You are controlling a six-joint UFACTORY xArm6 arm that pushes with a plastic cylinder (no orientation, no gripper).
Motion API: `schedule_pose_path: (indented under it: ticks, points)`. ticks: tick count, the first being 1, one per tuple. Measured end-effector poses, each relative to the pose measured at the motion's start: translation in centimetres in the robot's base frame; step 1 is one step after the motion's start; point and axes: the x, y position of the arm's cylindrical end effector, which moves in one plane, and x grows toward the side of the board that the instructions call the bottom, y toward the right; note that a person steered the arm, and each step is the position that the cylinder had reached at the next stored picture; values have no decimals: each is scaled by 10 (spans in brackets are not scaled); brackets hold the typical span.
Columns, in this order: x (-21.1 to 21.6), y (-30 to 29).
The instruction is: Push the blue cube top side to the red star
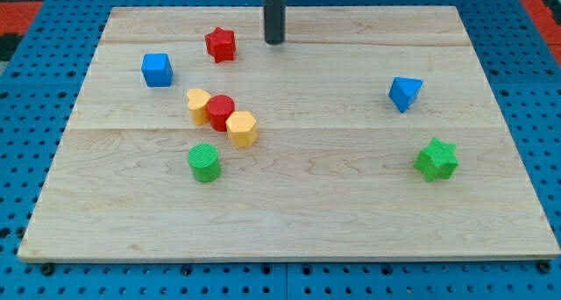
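Blue cube (157,69), red star (221,44) just right, my tip (275,42) beyond

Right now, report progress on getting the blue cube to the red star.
Nothing looks done: the blue cube sits apart, to the view's left of the red star. In hand: my tip stands right of the star, touching neither. Left: get around the cube and push it to the star's top side.
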Motion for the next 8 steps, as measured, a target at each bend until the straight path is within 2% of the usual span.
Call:
schedule_pose_path:
  ticks: [1, 2, 3, 7, 8]
  points:
    - [10, -71]
    - [69, -58]
    - [109, -57]
    - [80, -27]
    - [68, -131]
